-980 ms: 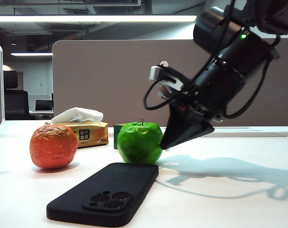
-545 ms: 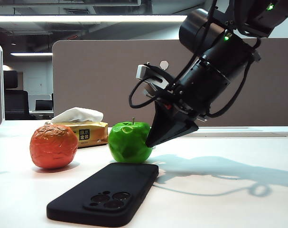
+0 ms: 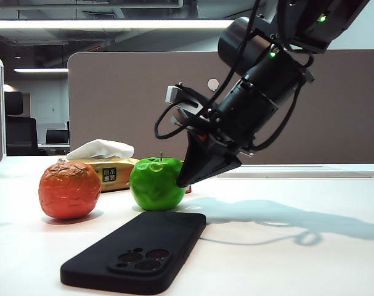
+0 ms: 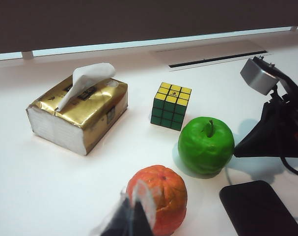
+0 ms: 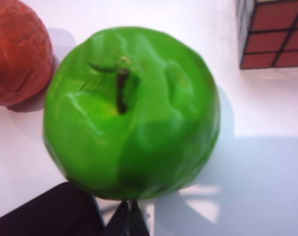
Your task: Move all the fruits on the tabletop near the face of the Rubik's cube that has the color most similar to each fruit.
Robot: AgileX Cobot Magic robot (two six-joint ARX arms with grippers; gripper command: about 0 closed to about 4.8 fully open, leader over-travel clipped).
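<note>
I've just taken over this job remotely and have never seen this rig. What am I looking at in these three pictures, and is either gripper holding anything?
It is a robot with two arms, each ending in a two-finger gripper. One picture comes from a camera low on the white tabletop; the other two come from cameras on each wrist.

On the tabletop lie a green apple, an orange, a Rubik's cube, a gold tissue pack and a black phone.

The right gripper is shut and its tip presses against the apple's side, pushing rather than holding it. The left gripper is shut, holds nothing, and is held up off to the side.
</note>
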